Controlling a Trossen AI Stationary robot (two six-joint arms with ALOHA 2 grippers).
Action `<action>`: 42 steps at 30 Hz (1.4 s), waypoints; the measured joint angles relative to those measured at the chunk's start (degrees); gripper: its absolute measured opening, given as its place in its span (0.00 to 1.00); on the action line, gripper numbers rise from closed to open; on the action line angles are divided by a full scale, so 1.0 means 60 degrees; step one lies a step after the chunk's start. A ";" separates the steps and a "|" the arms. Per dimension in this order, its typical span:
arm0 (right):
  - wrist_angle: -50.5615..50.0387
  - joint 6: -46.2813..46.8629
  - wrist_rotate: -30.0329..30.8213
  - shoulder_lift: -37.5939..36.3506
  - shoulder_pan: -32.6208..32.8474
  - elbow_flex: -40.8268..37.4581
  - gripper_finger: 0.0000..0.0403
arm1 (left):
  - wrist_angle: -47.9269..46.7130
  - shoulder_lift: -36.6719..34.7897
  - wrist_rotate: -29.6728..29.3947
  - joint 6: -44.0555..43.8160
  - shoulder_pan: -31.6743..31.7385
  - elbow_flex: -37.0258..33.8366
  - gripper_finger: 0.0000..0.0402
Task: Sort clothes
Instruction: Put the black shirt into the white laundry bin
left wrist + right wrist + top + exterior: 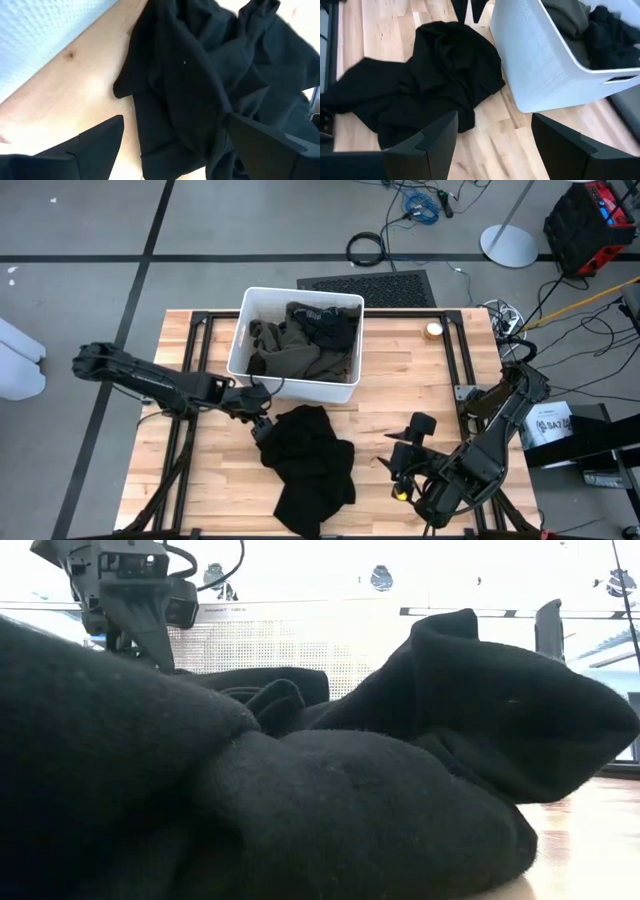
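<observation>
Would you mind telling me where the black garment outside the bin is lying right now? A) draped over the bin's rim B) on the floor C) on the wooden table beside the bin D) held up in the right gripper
C: the black garment lies crumpled on the table in front of the white bin, with the open left gripper at its edge and nothing lifting it.

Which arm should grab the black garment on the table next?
Left, probably. The left gripper is open at the crumpled black fabric garment's edge; the right gripper sits farther away.
</observation>
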 joint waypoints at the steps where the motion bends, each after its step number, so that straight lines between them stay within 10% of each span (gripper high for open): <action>1: 0.0122 0.0159 0.0010 0.0000 0.0000 -0.0080 0.60 | 0.0045 0.0114 0.0000 -0.0001 -0.0021 0.0000 0.90; 21: 0.4420 0.8565 -0.0751 0.0022 -0.0369 -0.4680 0.60 | 0.2127 0.3413 0.0060 0.0328 -0.0191 0.0011 0.90; 29: 1.1267 0.7599 -0.0989 0.0022 -0.0854 -0.7568 0.60 | 0.2206 0.3734 -0.0107 0.0276 -0.0439 0.0029 0.90; 42: 1.4640 0.7199 -0.2762 0.2059 -0.1597 -0.7581 0.60 | 0.2709 0.3736 0.0058 0.0067 -0.0613 0.0004 0.90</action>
